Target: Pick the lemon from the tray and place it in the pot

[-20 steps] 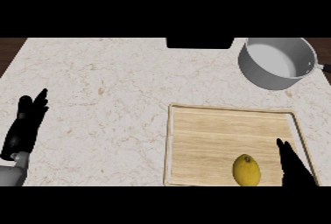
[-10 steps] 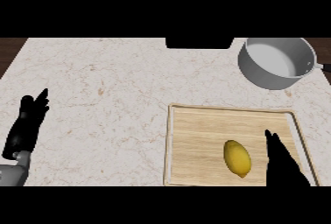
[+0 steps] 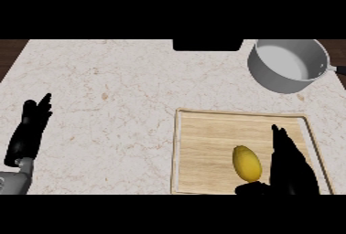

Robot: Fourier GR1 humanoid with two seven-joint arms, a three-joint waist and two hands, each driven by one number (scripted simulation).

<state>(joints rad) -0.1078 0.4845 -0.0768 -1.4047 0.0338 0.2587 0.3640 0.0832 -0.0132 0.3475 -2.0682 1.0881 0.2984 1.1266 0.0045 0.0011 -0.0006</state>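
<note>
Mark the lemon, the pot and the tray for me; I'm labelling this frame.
lemon (image 3: 246,162): head view, middle of its yellow skin.
pot (image 3: 287,61): head view, pale inner floor.
tray (image 3: 202,137): head view, bare wood left of the lemon.

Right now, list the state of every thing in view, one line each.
lemon: lying on the tray, not lifted, thumb of the right robot hand near its lower end.
tray: flat on the counter, holding only the lemon.
pot: upright, open, nothing inside.
right robot hand: open, fingers straight beside the lemon.
left robot hand: open, resting at the counter's left edge.
</note>
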